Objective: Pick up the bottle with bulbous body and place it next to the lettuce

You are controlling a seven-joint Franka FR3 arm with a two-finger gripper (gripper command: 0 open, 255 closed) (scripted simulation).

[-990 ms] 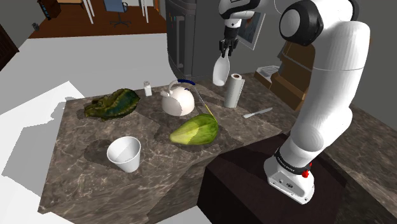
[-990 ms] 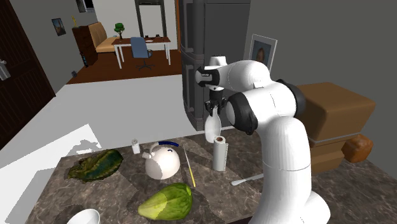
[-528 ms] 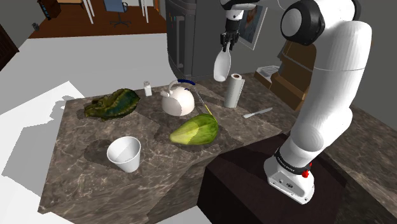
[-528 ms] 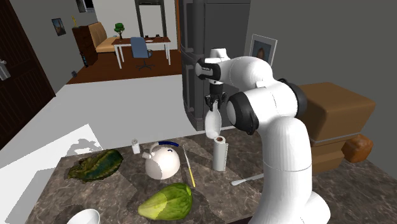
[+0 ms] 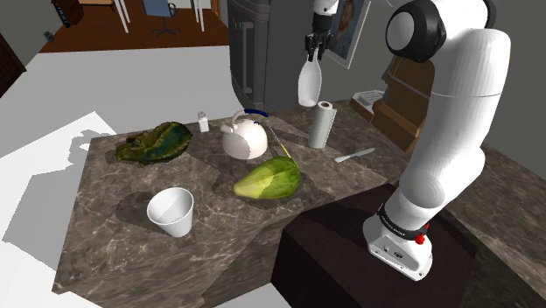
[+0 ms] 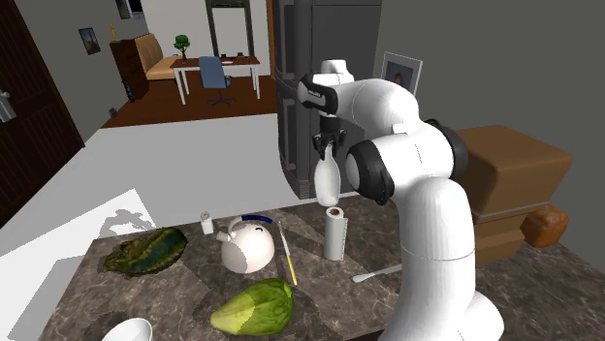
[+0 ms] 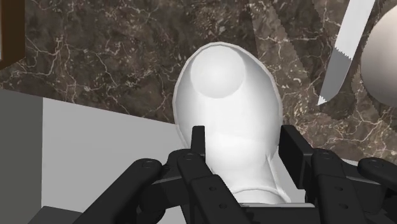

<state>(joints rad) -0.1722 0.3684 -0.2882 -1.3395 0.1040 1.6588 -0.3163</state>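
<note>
Dark marbled counter (image 5: 105,236) in a house, with a tall dark cabinet (image 5: 254,44) behind it; items read from the shoulder view's left to its right.

A dark green leafy bunch (image 5: 156,142) lies near the counter's far left corner. A white cup (image 5: 171,212) stands upright nearer the front edge. A small white shaker (image 5: 203,122) stands at the back, and just beside it sits a white kettle (image 5: 244,136) with a dark handle. A pale green lettuce head (image 5: 268,179) lies on its side in front of the kettle, with a thin yellow-handled knife (image 5: 280,144) slanting down to touch it.

The white bulbous bottle (image 5: 308,84) hangs base down in the air over the counter's far edge, well apart from the lettuce head and above the upright paper roll (image 5: 321,124). The black gripper (image 5: 315,52) pinches the bottle's narrow neck from above; in the wrist view its fingers (image 7: 198,143) press against both sides of the neck.

A knife (image 5: 354,155) lies flat past the roll. The white arm (image 5: 455,131) rises from its stand (image 5: 332,254) at the lower right.
</note>
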